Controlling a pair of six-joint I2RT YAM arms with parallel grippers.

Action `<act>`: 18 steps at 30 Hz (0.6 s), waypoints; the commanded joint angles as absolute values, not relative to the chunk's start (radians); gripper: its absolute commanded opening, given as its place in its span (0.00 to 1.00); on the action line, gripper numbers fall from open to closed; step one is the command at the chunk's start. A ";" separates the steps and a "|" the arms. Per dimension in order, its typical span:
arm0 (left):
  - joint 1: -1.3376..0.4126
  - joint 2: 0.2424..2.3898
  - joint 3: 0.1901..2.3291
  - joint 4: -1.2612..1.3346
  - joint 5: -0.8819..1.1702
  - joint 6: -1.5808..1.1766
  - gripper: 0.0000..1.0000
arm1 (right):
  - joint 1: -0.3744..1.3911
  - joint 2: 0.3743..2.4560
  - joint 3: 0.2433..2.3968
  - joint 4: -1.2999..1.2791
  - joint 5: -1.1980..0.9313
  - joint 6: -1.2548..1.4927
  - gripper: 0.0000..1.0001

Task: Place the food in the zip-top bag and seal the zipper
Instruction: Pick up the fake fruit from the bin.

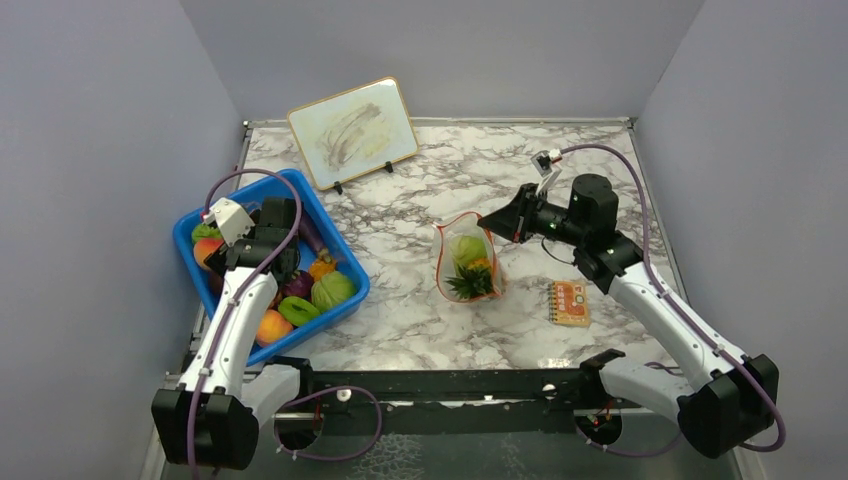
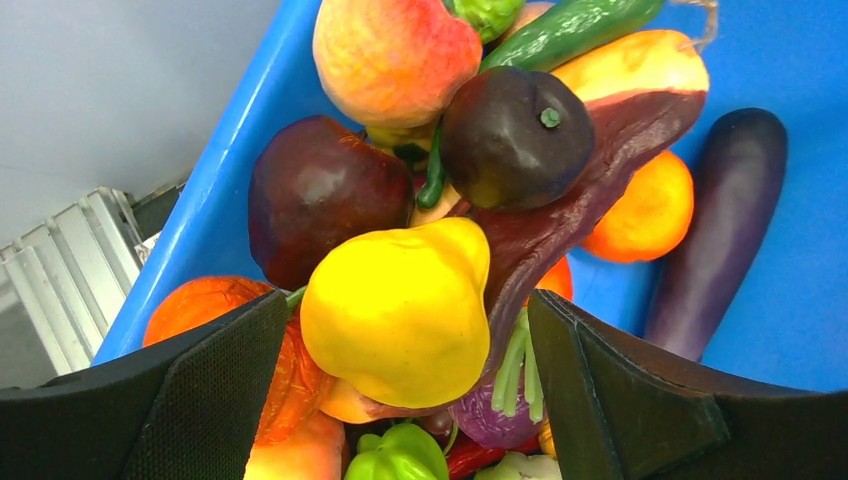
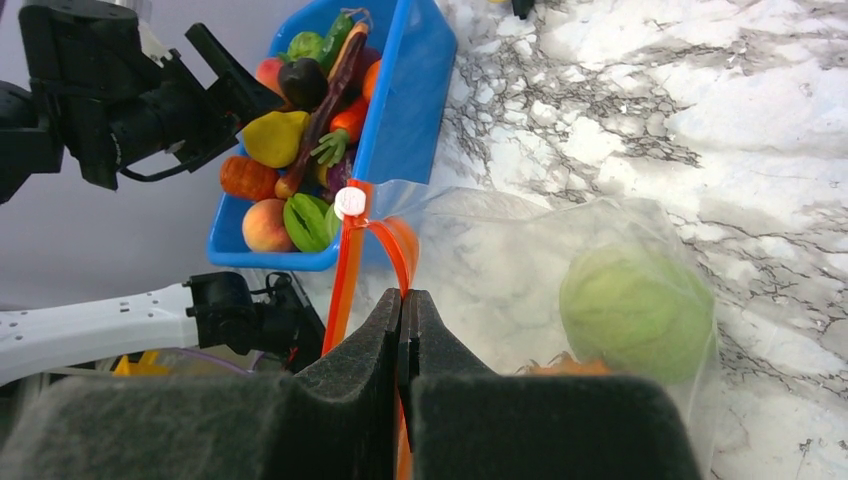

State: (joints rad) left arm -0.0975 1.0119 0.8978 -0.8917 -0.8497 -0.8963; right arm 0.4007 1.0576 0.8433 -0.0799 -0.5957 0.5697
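Note:
The clear zip-top bag (image 1: 466, 258) stands open in the middle of the table, holding a round green food (image 3: 635, 310) and a spiky-leaved pineapple (image 1: 470, 280). My right gripper (image 3: 403, 300) is shut on the bag's orange-red zipper (image 3: 347, 270) at the rim, holding it up. A white slider (image 3: 350, 202) sits on the strip. My left gripper (image 2: 405, 390) is open, low inside the blue tub (image 1: 335, 232) over the heaped food. A yellow fruit (image 2: 400, 310) lies between its fingers (image 2: 220, 400), with dark purple, orange and green pieces around it.
A long purple eggplant (image 2: 715, 240) lies along the tub's bare floor (image 2: 790, 60). A framed board (image 1: 352, 131) leans at the back of the table. A small orange notebook (image 1: 569, 302) lies right of the bag. Grey walls close in both sides.

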 commanded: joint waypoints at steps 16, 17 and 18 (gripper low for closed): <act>-0.058 1.024 0.855 -0.859 -0.841 -0.928 0.69 | 0.405 1.043 0.905 -0.126 -0.593 0.553 0.01; -0.059 1.016 0.859 -0.860 -0.840 -0.925 0.67 | 0.405 1.040 0.904 -0.128 -0.590 0.551 0.01; -0.060 1.004 0.864 -0.861 -0.835 -0.922 0.66 | 0.404 1.037 0.904 -0.130 -0.585 0.549 0.01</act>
